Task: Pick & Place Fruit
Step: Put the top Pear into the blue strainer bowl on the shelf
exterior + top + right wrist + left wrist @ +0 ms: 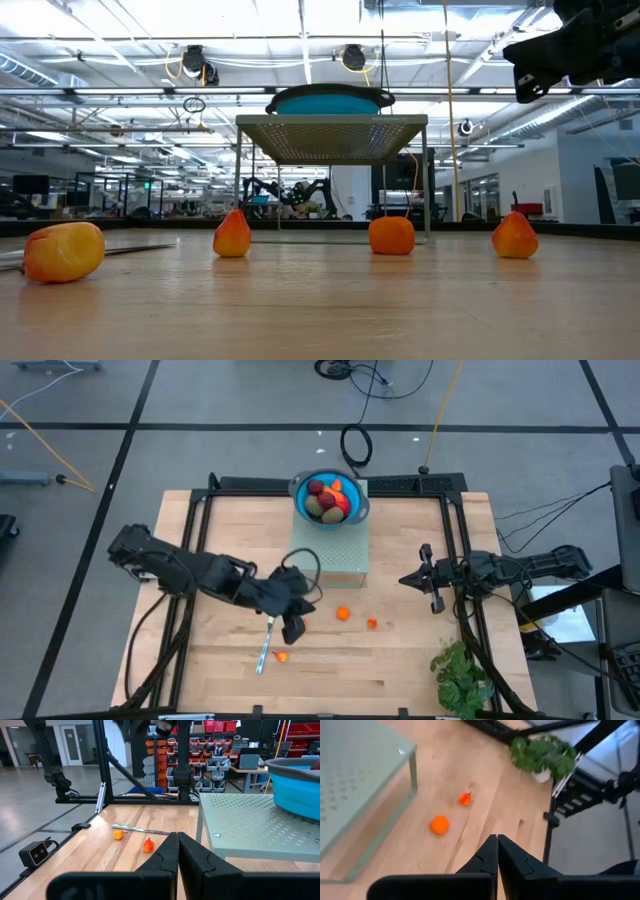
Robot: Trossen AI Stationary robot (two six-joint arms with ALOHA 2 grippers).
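Note:
Small orange fruit pieces lie loose on the wooden table: four in all, one of them beside a slim silver knife (266,645). More fruit fills the blue bowl (300,488), which stands on a pale green perforated stand (340,555). My left gripper (293,628) hovers shut and empty above the table, left of the two middle pieces (439,825) (465,798). My right gripper (425,578) waits shut at the table's right side, pointing level toward the left.
A green leafy plant (462,675) stands at the near right corner. The black frame rails (455,530) run along the table's sides. The stand's legs (413,772) rise close to the loose pieces. Bare wood lies along the near edge.

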